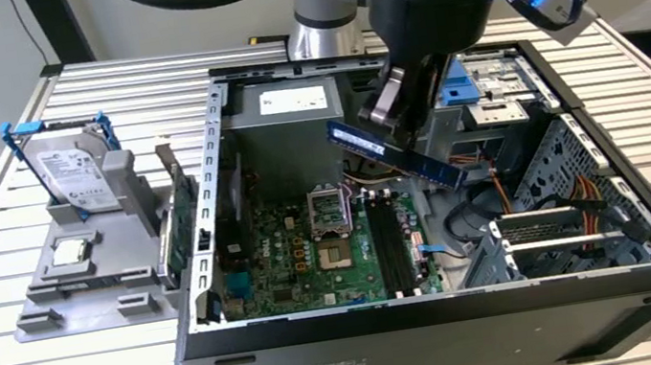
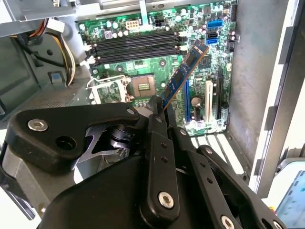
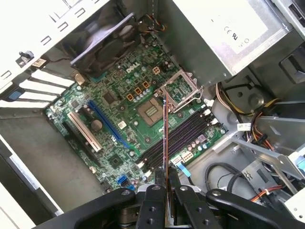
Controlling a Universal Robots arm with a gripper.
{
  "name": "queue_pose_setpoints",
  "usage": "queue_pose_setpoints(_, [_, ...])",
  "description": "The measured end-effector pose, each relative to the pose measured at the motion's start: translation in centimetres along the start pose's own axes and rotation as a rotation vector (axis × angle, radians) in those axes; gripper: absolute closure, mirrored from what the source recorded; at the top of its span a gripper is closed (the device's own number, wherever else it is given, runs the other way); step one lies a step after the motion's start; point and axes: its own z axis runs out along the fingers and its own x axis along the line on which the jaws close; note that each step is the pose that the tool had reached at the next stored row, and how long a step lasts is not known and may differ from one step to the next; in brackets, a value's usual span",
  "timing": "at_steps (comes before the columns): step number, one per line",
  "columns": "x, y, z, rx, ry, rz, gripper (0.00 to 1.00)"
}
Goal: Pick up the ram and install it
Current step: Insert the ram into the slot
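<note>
My gripper (image 1: 391,115) is shut on the ram (image 1: 433,166), a long blue stick with black chips, gripped near its middle. The stick hangs tilted in the air above the open computer case, over the motherboard (image 1: 299,264). The black memory slots (image 1: 389,246) lie below it and apart from it. In the second wrist view the ram (image 2: 183,76) slants out from the gripper (image 2: 157,107) toward the slots (image 2: 136,45). The first wrist view has the ram (image 3: 165,133) edge-on, clamped by the gripper (image 3: 166,179), crossing over the slots (image 3: 178,138) beside the processor socket (image 3: 151,110).
A silver hard drive (image 1: 80,176) with blue rails stands in a grey holder at the exterior view's left, with a green expansion card (image 1: 184,228) beside the case wall. Inside the case are a power supply (image 1: 282,102), drive cages (image 1: 500,93) and orange cables (image 1: 560,196).
</note>
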Motion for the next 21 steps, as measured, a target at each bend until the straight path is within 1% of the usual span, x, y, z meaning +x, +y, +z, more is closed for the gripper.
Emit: queue_pose_setpoints(21, [0.00,0.00,0.00,-0.0013,-0.0035,0.129,1.00])
